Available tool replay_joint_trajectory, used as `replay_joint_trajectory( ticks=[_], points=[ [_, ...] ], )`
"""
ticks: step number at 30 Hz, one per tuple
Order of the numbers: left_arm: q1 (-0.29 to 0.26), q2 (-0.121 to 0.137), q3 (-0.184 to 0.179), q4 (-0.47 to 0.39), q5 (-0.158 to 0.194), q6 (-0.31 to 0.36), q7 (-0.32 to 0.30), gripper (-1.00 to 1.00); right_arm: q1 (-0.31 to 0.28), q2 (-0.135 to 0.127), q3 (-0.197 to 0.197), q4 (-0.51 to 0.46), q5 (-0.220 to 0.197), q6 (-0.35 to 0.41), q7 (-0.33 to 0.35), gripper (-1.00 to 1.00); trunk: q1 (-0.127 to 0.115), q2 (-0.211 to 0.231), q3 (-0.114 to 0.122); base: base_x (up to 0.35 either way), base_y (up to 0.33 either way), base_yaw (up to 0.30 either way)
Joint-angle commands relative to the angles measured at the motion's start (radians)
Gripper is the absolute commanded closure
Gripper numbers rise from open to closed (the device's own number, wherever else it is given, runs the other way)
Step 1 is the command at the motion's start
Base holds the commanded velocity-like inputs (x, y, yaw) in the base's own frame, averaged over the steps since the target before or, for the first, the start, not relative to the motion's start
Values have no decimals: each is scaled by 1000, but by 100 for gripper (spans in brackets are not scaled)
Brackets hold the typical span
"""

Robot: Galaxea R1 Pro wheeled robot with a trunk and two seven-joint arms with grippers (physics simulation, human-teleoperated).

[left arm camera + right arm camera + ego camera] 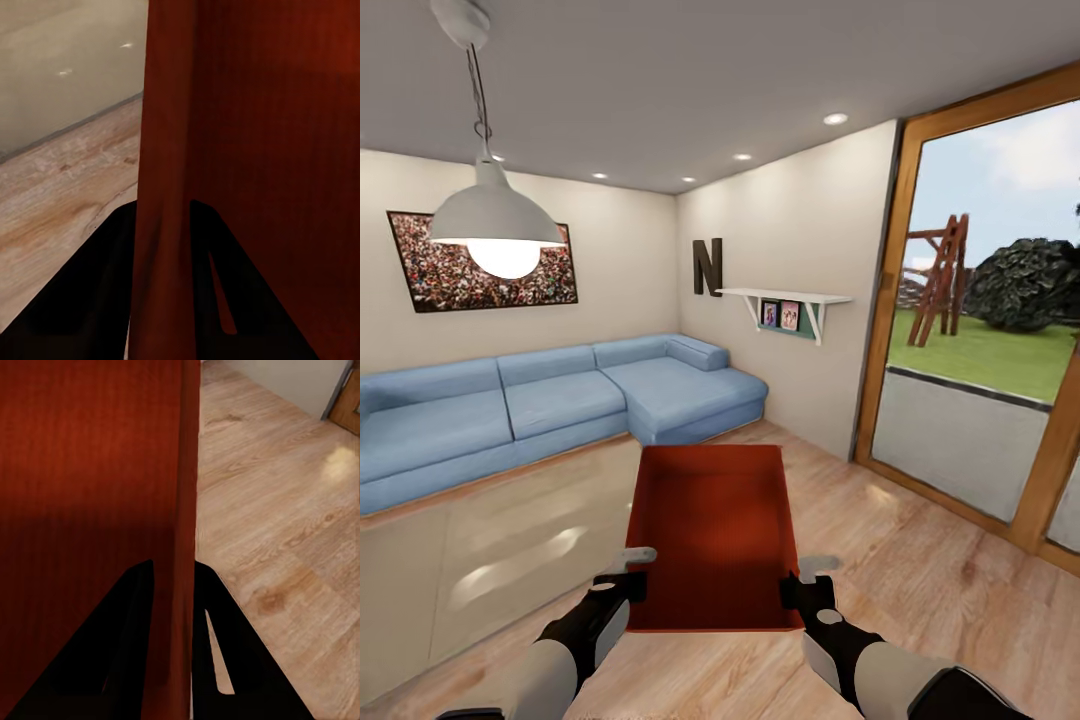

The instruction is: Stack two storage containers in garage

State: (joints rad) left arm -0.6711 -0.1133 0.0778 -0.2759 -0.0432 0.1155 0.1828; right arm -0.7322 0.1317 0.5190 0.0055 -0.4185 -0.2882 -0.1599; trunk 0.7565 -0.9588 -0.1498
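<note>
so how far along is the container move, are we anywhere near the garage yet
Early stage. Done: one orange-red open-top storage container is lifted, with the left gripper and right gripper each clamped on a side wall. In hand: carrying it above the light wood plank floor, with the blue corner sofa ahead, so this is the living room. Left: reaching the garage, setting it down, then fetching and stacking the second container.
</note>
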Motion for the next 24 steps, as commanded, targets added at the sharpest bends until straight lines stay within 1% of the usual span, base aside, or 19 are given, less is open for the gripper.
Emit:
replay_joint_trajectory(
  ticks=[1, 24],
  points=[
    [-1, -2, 30, -3, -26, 7, 12, 100, -1, 0, -10, 2, -26, -8, -3, 100, 0, -1, -1, 0, 0, 300],
    [0, -2, 31, -3, -26, 7, 12, 100, -1, 0, -10, 2, -26, -8, -4, 100, 0, -1, -1, 0, 0, 300]
  ],
)
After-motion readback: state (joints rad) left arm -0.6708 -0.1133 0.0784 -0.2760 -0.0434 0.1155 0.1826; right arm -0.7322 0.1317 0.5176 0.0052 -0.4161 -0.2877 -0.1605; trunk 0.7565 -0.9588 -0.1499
